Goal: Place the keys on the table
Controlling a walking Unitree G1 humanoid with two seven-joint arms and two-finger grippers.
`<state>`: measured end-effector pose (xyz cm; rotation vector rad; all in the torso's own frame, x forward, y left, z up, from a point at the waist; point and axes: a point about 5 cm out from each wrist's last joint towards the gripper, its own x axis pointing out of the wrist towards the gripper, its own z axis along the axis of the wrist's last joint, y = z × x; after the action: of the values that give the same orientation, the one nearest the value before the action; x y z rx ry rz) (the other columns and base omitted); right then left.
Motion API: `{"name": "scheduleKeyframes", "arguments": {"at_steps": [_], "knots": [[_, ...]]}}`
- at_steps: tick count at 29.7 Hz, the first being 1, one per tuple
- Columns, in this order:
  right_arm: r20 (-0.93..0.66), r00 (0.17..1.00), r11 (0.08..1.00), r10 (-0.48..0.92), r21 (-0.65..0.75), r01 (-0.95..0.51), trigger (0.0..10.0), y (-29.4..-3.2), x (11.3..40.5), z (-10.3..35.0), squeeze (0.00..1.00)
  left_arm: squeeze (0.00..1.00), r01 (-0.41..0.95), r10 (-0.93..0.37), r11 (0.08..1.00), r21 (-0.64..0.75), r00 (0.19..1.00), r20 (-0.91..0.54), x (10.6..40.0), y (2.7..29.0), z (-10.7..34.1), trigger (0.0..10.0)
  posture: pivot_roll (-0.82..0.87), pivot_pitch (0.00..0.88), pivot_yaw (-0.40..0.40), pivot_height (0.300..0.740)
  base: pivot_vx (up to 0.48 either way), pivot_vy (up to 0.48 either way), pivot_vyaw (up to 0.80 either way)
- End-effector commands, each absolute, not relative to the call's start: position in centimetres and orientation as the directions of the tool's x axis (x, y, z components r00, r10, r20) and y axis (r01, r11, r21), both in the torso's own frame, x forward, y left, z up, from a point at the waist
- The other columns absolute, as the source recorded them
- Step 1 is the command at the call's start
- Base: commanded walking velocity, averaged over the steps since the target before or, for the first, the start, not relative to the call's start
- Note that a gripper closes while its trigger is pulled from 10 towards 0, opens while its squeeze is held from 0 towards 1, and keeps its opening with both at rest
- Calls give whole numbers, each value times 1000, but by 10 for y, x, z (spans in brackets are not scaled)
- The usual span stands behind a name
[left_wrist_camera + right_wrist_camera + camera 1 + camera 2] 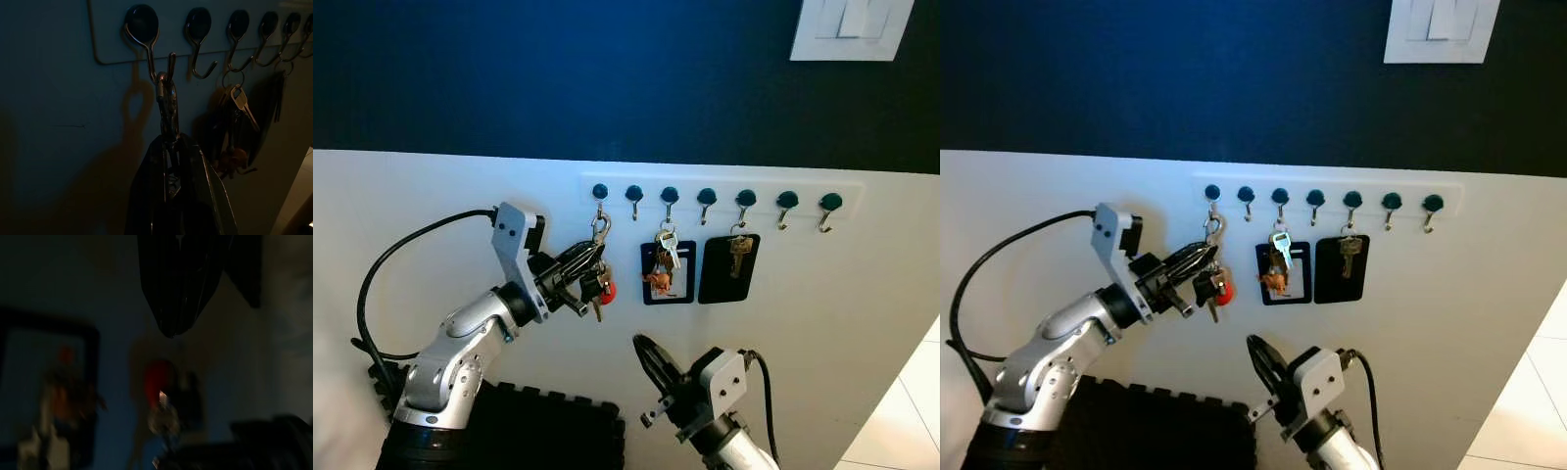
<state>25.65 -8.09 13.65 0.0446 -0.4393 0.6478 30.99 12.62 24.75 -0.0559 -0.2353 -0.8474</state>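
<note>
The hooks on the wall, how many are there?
7 hooks in one row on the white rail. Leftmost holds the key bunch the left gripper is gripping; third and fifth also hold keys; the others hang bare.

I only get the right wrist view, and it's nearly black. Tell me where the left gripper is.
Observer: The left gripper is up at the wall, shut on the key bunch under the leftmost hook.
Operator: Say whether the bunch is off the hook.
Observer: Not yet. The left wrist view shows its carabiner hanging on that hook.
Operator: Report my right gripper.
Observer: The right gripper sits lower, below the second key bunch.
</note>
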Motion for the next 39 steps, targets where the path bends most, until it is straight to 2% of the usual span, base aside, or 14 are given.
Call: {"name": "scheduleKeyframes", "arguments": {"at_steps": [1,12,17,23,39], "knots": [[438,686,789,581,-96,-607,10000,-77,256,145,0,0,781,-775,624,27,615,144,310,115,234,0,27,40,40,740,0,0,0],[451,675,787,585,-115,-606,10000,-77,257,150,0,0,813,-800,583,-1,574,174,307,115,248,0,30,43,35,740,0,0,0],[446,677,787,586,-113,-607,10000,-77,256,149,0,0,809,-799,588,6,580,161,308,117,250,0,31,44,34,740,0,0,0],[434,685,788,585,-107,-606,10000,-78,256,147,0,0,809,-784,587,-19,574,235,313,122,271,0,31,48,36,740,0,0,0],[426,690,790,584,-106,-604,10000,-79,255,145,0,0,806,-764,590,-52,578,287,313,129,281,0,29,49,36,740,0,0,0]]}}
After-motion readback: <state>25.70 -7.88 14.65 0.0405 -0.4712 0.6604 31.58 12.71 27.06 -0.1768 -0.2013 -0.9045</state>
